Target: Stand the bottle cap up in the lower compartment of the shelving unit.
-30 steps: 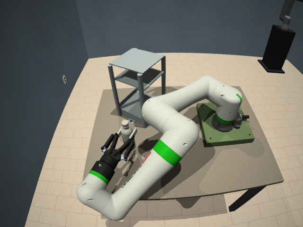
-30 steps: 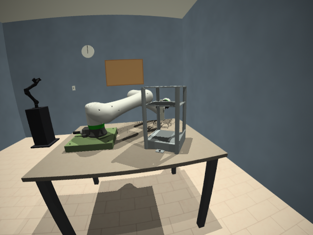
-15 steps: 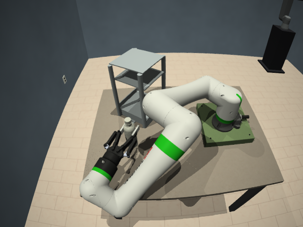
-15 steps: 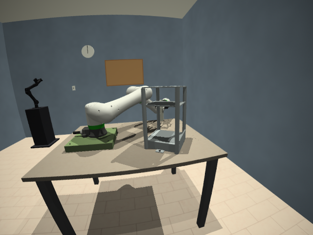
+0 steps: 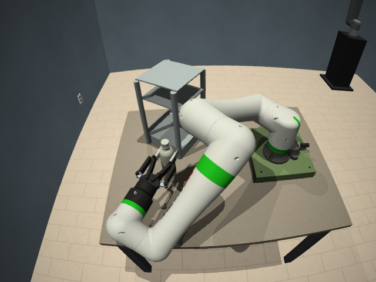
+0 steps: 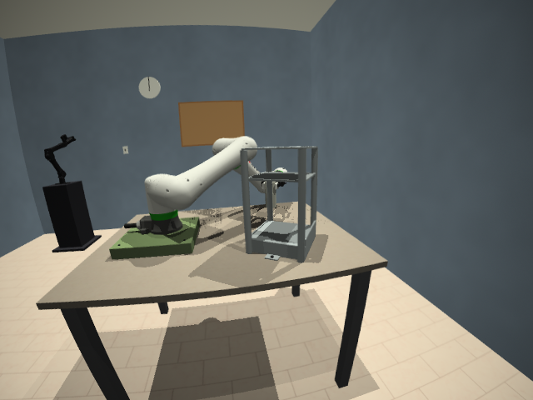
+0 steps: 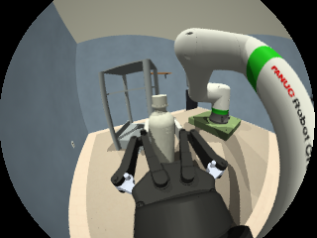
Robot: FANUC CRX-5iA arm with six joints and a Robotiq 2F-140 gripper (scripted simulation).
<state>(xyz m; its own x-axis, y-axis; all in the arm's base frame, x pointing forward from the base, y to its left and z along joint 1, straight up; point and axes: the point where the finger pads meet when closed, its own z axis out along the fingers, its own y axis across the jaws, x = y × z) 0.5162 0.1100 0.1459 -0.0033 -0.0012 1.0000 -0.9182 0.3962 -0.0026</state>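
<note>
The bottle (image 5: 165, 152) is off-white with a round cap and stands cap up between my fingers, lifted above the table. My gripper (image 5: 164, 157) is shut on the bottle's body from the side. The wrist view shows the bottle (image 7: 160, 134) upright between the two black fingers of my gripper (image 7: 160, 123). The grey shelving unit (image 5: 170, 104) stands just beyond the bottle. Its lower compartment (image 6: 280, 207) shows in the exterior view, where my gripper and the bottle are mostly hidden behind the posts.
My own forearm and elbow (image 5: 218, 139) lie close to the shelving unit's front right post. The green robot base plate (image 5: 281, 157) sits at the table's right. A small dark marker (image 6: 271, 257) lies on the table by the unit.
</note>
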